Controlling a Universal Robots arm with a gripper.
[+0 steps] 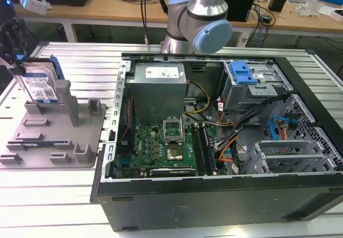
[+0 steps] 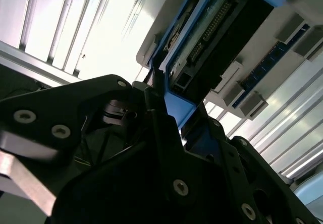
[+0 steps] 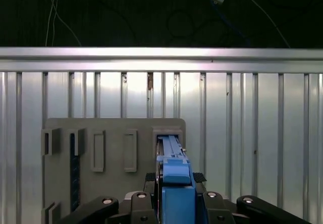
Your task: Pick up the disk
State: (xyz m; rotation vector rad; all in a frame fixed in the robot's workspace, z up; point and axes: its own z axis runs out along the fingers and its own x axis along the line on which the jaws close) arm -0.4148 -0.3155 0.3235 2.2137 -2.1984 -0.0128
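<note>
Black gripper (image 3: 174,183) clamps the upright disk (image 1: 38,85) by its edges, lifting it at the grey tray's (image 1: 53,141) twelve o'clock slot.

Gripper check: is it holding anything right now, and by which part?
Yes. The gripper is shut on the disk, clamping its upper blue-framed end, with the disk upright at the grey fixture tray.

From my seat the exterior view is evenly lit from overhead, with soft shadows inside the computer case (image 1: 214,141) and sheen on the slatted table (image 1: 53,195). In the second wrist view the table (image 2: 101,22) blows out white, and the gripper (image 2: 166,108) goes nearly black and soft. In the first wrist view the background is dark and the slats glare.
</note>
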